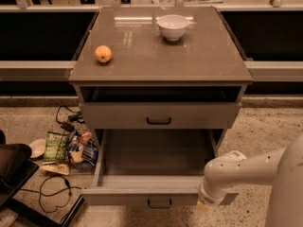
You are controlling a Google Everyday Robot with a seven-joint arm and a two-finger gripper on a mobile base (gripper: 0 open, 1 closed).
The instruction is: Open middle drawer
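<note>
The middle drawer point(142, 196) stands pulled far out toward me, with its plain grey inside bare and its small black handle facing the camera. The top drawer point(199, 115), with its own black handle, sits just above it, nearly flush with a dark gap over it. The lowest drawer is hidden under the open one. My gripper point(204, 204) hangs at the end of the white arm point(236, 169), at the right end of the middle drawer's front.
On the cabinet top point(189, 56) lie an orange point(103, 54) and a white bowl point(173, 26). Snack bags point(66, 148) and black cables point(54, 193) litter the floor to the left. A black object point(12, 169) stands at the far left.
</note>
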